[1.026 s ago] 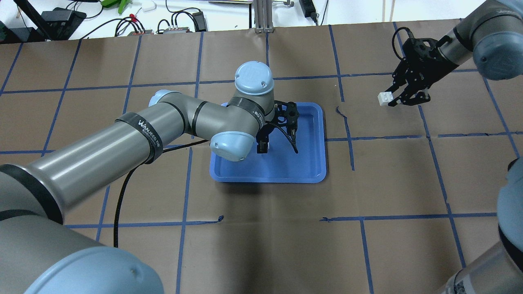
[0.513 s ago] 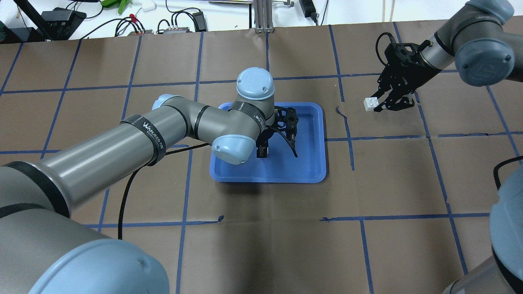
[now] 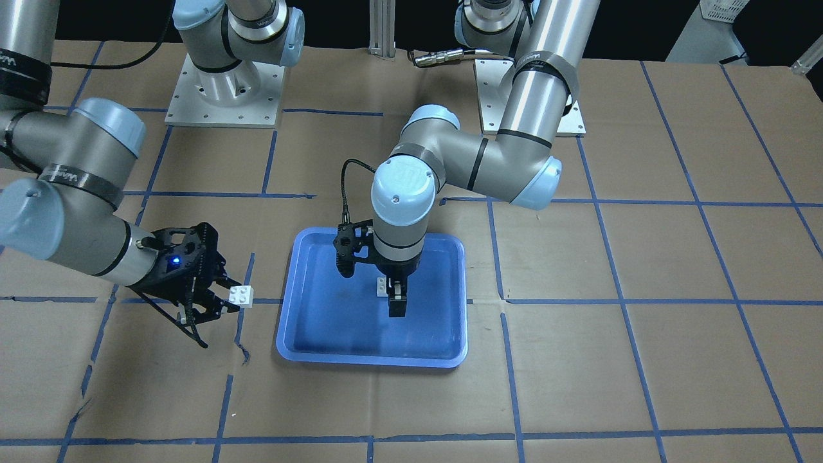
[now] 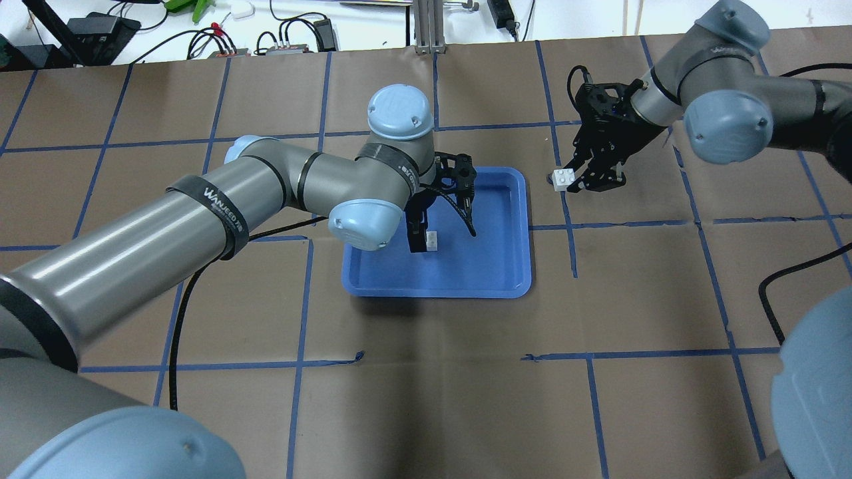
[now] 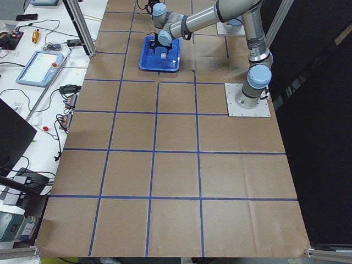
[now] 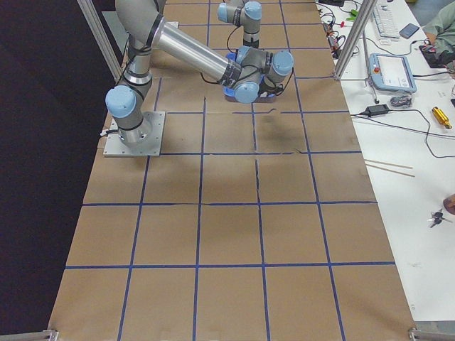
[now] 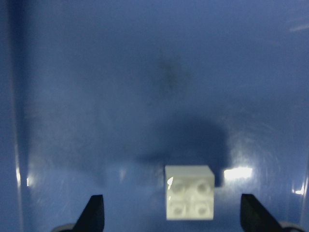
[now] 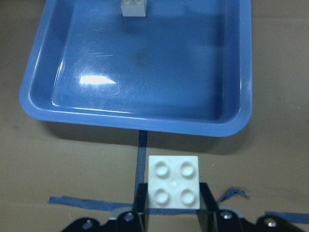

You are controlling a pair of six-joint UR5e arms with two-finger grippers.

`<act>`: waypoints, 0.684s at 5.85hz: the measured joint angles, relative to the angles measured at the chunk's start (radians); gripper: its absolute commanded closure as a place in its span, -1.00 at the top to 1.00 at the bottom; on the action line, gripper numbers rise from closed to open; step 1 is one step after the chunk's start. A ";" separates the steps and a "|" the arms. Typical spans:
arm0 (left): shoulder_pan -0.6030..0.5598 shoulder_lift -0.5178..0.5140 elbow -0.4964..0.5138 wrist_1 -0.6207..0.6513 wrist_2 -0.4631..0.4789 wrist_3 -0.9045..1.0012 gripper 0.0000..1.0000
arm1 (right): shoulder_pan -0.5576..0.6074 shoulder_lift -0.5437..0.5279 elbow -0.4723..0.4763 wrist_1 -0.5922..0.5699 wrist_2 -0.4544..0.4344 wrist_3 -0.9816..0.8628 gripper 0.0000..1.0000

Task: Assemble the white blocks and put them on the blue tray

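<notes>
Front view: we saw the right gripper [image 3: 228,299] clamped on 1 square white block [image 3: 242,295], just outside the shallow blue tray [image 3: 334,328]. Overhead, the left gripper [image 4: 444,238] hung spread wide over the tray. Its wrist cam showed the other white block [image 7: 189,192], 4 round studs up, loose on the glossy floor between its fingertips [image 7: 95,215].
</notes>
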 measured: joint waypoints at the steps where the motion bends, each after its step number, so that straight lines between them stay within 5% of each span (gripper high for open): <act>1: 0.038 0.075 0.015 -0.107 -0.003 -0.011 0.98 | 0.037 -0.007 0.068 -0.133 -0.001 0.082 -0.62; 4: 0.097 0.275 0.059 -0.333 -0.001 -0.217 0.98 | 0.196 -0.001 0.143 -0.346 -0.008 0.317 -0.62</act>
